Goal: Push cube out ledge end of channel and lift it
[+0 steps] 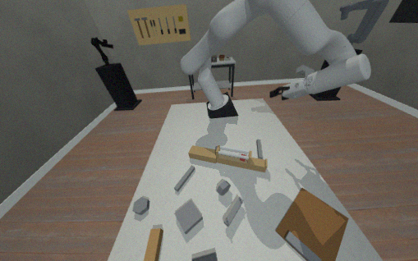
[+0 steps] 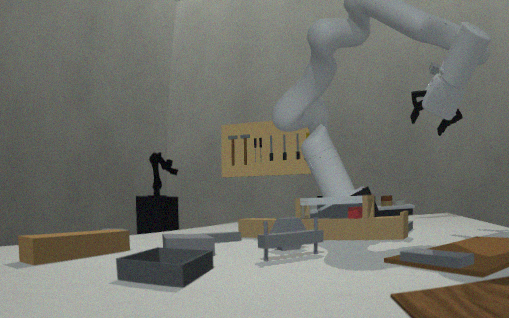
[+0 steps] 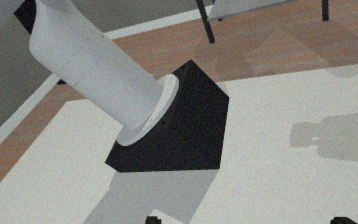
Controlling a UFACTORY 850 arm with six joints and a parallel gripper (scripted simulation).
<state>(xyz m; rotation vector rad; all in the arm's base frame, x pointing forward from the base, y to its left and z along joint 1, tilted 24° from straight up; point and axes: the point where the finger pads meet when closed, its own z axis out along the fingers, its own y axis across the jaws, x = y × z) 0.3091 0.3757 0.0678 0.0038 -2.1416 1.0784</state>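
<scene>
Hovering high at the exterior view's upper right, the gripper (image 2: 435, 114) has its fingers spread wide, holding nothing. What looks like the red cube (image 2: 355, 212) sits inside the wooden channel (image 2: 362, 227), mid-table.

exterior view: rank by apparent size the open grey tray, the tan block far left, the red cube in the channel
1. Tan block, longest by a clear margin.
2. Open grey tray, close behind; it sits nearer the camera, so true order with the block is unsure.
3. Red cube, by far the smallest, and farther back.
</scene>
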